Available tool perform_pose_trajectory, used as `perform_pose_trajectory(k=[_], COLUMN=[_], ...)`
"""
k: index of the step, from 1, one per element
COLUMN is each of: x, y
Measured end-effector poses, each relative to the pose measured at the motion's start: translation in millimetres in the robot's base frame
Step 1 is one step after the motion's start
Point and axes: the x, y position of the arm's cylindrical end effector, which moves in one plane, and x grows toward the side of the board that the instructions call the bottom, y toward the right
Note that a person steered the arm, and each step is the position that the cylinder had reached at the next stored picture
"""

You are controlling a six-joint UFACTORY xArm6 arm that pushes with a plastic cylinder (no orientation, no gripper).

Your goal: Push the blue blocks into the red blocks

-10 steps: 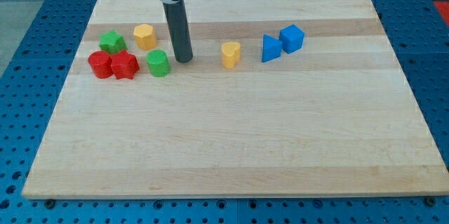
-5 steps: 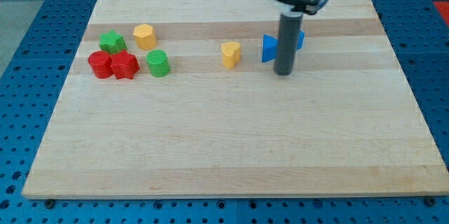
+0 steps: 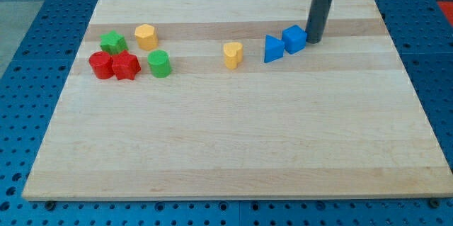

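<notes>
Two blue blocks sit at the upper right of the board: a blue cube (image 3: 294, 39) and a blue triangular block (image 3: 273, 49) touching its left side. My tip (image 3: 312, 41) stands right against the cube's right side. Two red blocks sit at the far left, touching each other: a red round block (image 3: 101, 64) and a red star-like block (image 3: 126, 66). A long stretch of board lies between the blue pair and the red pair.
A yellow heart-shaped block (image 3: 233, 54) lies between the blue and red blocks. A green round block (image 3: 159, 64) sits just right of the red ones. A green star block (image 3: 112, 42) and a yellow block (image 3: 146, 36) sit above them.
My tip has swept from beside the green round block rightward across the board, passed in front of the blue blocks, and now stands at the blue cube's right side. No block has moved.
</notes>
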Motion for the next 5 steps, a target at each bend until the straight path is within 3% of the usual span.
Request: perform_pose_trajectory(k=[5], x=[32.1], y=[-66.8])
